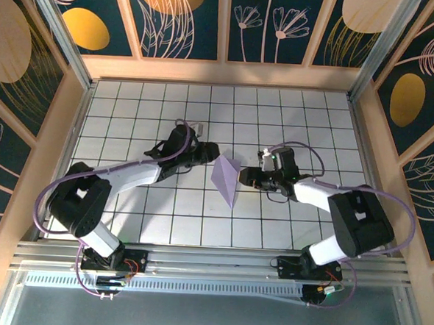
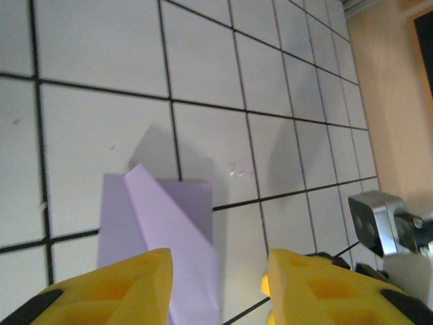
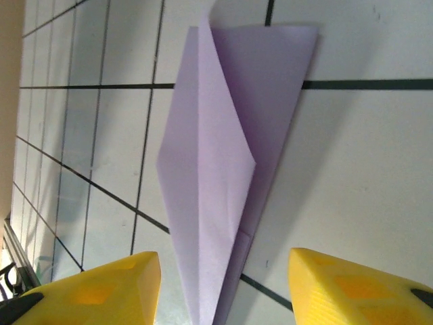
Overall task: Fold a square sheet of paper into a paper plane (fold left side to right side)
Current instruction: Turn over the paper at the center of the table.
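Top external view has the paper plane (image 1: 227, 179) lying in the middle of the tiled table (image 1: 162, 218), pointy end toward the near edge, with one flap looking slightly lifted. The left gripper (image 1: 204, 153) sits just left of it and the right gripper (image 1: 249, 178) just right, both with fingers spread and pinching nothing. My guess is they flank it so either one can press that flap flat.

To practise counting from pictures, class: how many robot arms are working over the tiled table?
2. The left arm reaches in from the left of the folded lavender paper. The right arm reaches in from the paper's right. No further arm appears to be hidden.
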Motion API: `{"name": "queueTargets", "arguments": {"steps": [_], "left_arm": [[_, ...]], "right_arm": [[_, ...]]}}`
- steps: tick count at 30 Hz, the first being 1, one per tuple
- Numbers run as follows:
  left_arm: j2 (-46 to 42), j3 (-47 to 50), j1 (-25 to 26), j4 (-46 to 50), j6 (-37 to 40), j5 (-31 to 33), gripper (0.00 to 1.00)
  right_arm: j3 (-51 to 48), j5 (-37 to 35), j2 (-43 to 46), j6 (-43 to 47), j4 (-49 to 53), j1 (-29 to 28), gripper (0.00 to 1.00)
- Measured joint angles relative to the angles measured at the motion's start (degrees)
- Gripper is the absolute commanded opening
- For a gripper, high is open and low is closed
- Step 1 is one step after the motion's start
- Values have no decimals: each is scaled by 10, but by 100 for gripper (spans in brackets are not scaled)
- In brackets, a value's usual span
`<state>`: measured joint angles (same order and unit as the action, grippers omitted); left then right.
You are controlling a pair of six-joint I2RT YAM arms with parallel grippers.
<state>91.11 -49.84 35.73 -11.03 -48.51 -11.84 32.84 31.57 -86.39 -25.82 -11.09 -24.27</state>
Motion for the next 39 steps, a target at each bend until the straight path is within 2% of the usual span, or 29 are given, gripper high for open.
{"name": "queueTargets", "arguments": {"steps": [7, 17, 22, 25, 28, 33, 39], "left_arm": [[-10, 65, 0, 1, -13, 13, 42], [-16, 74, 0, 1, -16, 20, 43], [-17, 74, 0, -2, -20, 18, 47], [-31, 75, -1, -5, -24, 17, 53], [-66, 82, -9, -20, -29, 11, 59], [-150, 121, -39, -87, -41, -17, 69], [-193, 142, -48, -214, -55, -105, 62]], "right_arm": [[16, 11, -63, 0, -27, -13, 43], [51, 31, -112, 0, -57, -16, 28], [58, 43, -122, 0, -73, -17, 14], [58, 45, -118, 0, -78, -17, 7], [58, 47, -90, 0, -78, -13, 2], [56, 78, 18, -1, -89, 14, 0], [44, 156, 122, -30, -146, 36, 0]]}}
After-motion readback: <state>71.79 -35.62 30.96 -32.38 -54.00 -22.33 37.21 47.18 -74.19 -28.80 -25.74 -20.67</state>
